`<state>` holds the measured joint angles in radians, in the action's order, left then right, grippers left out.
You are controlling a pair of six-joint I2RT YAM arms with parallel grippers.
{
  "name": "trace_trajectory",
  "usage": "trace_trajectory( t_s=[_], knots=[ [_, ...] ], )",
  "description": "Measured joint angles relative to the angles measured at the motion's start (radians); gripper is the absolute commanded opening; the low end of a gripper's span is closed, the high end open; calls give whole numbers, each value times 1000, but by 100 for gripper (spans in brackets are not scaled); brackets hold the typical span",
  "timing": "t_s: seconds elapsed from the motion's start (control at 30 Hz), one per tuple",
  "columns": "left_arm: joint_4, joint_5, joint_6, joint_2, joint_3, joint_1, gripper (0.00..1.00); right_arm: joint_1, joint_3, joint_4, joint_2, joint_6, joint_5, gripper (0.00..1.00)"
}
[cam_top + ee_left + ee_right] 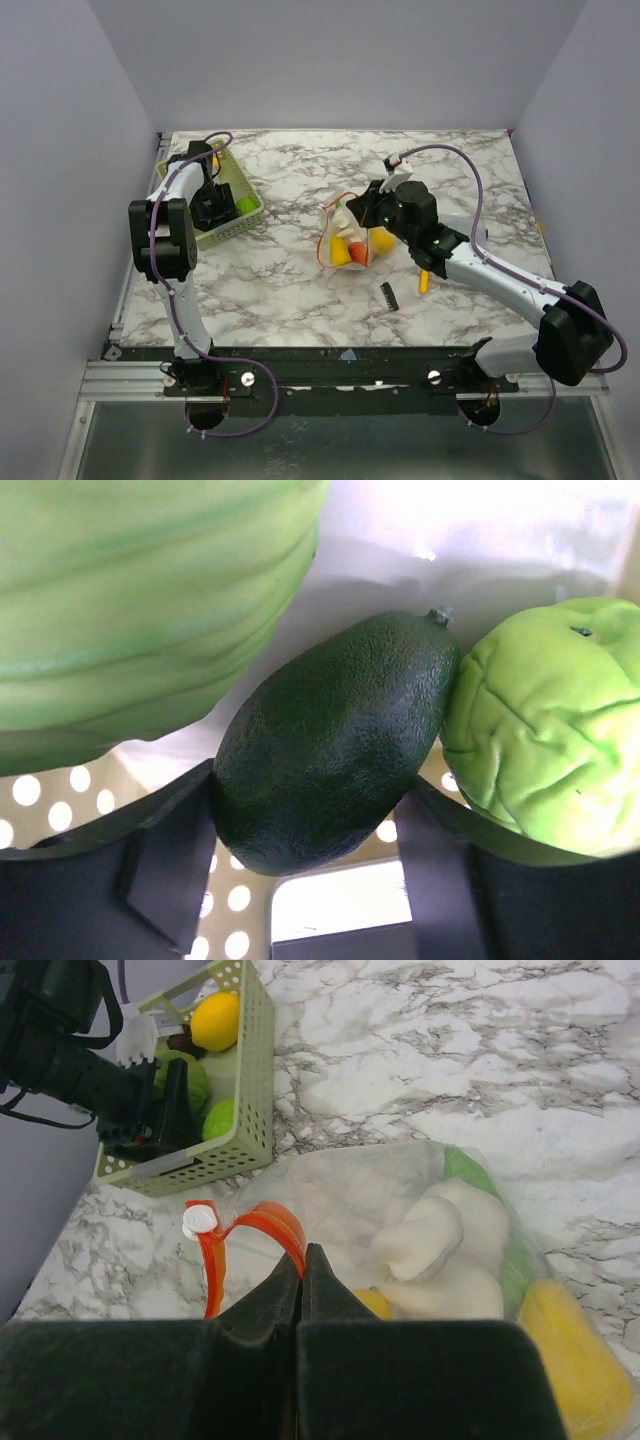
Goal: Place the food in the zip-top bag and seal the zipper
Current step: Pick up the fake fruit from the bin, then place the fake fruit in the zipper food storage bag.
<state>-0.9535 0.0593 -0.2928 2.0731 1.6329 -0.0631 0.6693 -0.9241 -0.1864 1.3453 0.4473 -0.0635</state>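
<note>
Pale plain walls (330,60) around a white marbled desk (300,290). At far left, green basket (255,210), left gripper (305,830) inside, clamped on dark avocado (330,740). Mid-desk, clear zip-top bag (350,225) holding food (357,250); right gripper (302,1260) pinched tight on its zipper (213,1260).

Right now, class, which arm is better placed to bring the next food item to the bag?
Left: the left gripper holds the avocado in the basket; the right gripper is shut on the zipper of the zip-top bag.

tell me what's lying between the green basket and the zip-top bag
Nothing: only bare marble table lies between the basket and the zip-top bag, clearest in the top external view.
</note>
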Motion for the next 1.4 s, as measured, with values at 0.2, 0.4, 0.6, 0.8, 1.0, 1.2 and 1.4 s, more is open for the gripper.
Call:
trace_trajectory(
  t_s=[0.2,0.4,0.6,0.8,1.0,1.2,1.4],
  knots=[
    [-5,-16,-9,-6,5,0,29,0,0,0,0,0,0,1],
    [11,-26,-19,-118,-30,2,19,0,0,0,0,0,1,0],
    [22,-57,-22,-327,-39,34,16,0,0,0,0,0,1,1],
    [68,14,-21,-515,-77,134,16,0,0,0,2,0,1,1],
    [167,190,12,-629,-186,294,15,0,0,0,3,0,1,1],
    [295,351,11,-740,-340,452,16,0,0,0,3,0,1,0],
    [406,439,-31,-769,-444,620,17,0,15,-9,3,0,0,1]
  ],
)
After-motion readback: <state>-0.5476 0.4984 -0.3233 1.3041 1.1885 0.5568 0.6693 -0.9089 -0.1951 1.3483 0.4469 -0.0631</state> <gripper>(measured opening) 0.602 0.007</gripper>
